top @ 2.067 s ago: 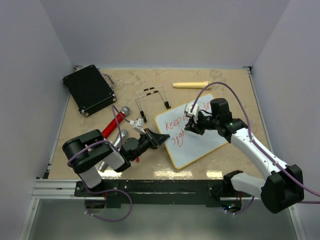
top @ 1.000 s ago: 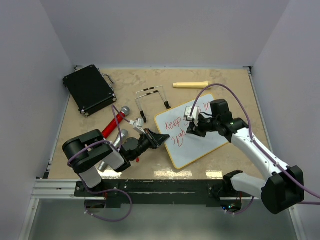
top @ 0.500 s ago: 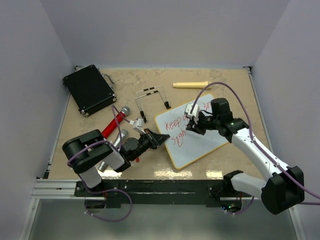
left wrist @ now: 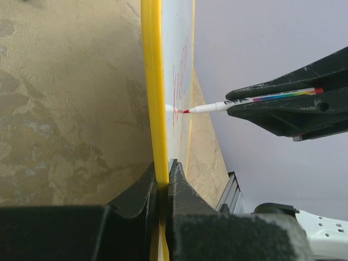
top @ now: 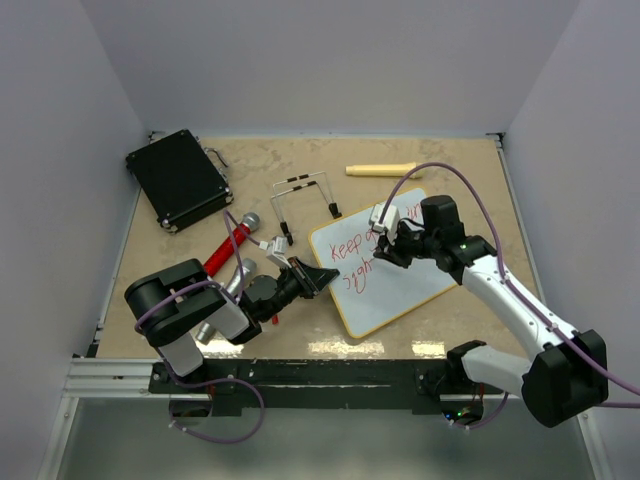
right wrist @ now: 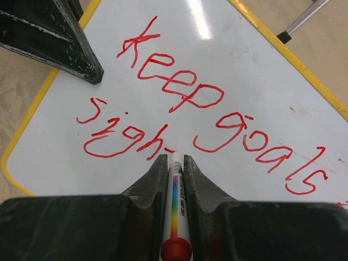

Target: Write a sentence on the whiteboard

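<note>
Slightly rightward now, marker (right wrist: 174,206) on sentence (right wrist: 187,93); right jaws pinching it, left jaws pinching whiteboard (top: 400,285).

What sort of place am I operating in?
Probably a lab robot test cell: a beige table boxed in by plain white walls, a metal mounting rail at its near edge, and loose props such as a black case and the whiteboard.

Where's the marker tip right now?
Right wrist view, bottom centre: the marker, clamped in the right hand, has its tip on the whiteboard, just right of "sigh" and left of "goals".
</note>
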Robot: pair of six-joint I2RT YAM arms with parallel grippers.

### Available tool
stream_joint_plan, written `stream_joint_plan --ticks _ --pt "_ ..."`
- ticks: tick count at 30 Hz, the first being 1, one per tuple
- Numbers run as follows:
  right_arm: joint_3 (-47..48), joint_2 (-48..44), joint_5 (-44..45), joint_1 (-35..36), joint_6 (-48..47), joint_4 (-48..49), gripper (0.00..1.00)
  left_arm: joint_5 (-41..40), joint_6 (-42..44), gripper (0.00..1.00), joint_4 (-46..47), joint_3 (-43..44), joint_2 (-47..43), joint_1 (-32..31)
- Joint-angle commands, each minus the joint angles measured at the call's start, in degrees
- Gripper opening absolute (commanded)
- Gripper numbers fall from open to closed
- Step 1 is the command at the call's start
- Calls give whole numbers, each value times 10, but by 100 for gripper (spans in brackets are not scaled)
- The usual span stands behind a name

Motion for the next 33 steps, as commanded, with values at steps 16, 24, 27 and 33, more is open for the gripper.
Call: stream_joint_plan --ticks 16,24,27,33 --pt "18 1 -17 -8 15 40 0 25 88 0 178 -6 10 -1" --pt "14 6 -15 -9 21 48 0 28 87 0 178 -1 14 0" --pt "17 12 -12 -9 13 36 0 28 87 0 178 -2 13 -1" --pt "18 8 -16 -8 -14 -12 0 26 88 0 177 -6 10 -1"
